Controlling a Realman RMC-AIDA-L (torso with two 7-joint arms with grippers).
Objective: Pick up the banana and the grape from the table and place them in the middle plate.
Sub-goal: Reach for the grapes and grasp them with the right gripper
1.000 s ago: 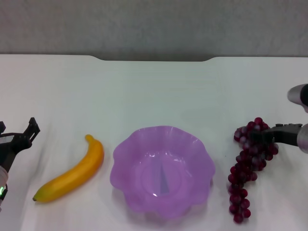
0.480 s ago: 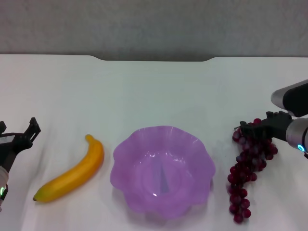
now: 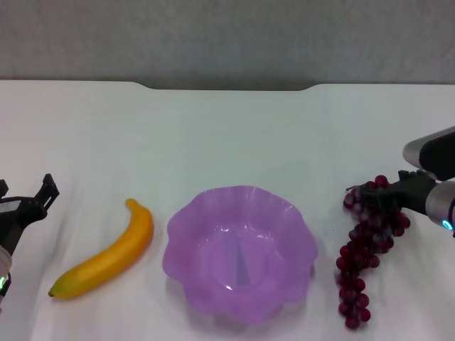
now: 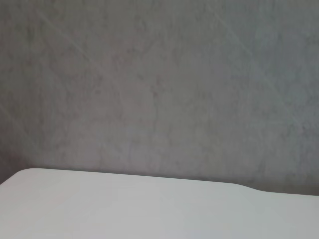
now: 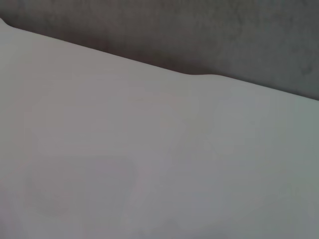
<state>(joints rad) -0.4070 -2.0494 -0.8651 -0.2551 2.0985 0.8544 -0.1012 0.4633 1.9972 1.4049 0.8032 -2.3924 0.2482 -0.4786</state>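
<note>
The right claw (image 3: 380, 195) sits on the top of the grape (image 3: 367, 245); whether it has closed on it, I cannot tell. The step looks like grasping. Next: lift and carry toward the plate (image 3: 240, 250) beside it. The left claw (image 3: 28, 206) waits open, the banana (image 3: 106, 252) near.

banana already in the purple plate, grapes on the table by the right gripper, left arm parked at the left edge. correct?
Not quite. In the head view the banana lies on the table, on the robot's left of the purple plate, which holds nothing. The rest stands: the grapes are on the table with the right gripper at their top, and the left gripper sits at the left edge.
</note>
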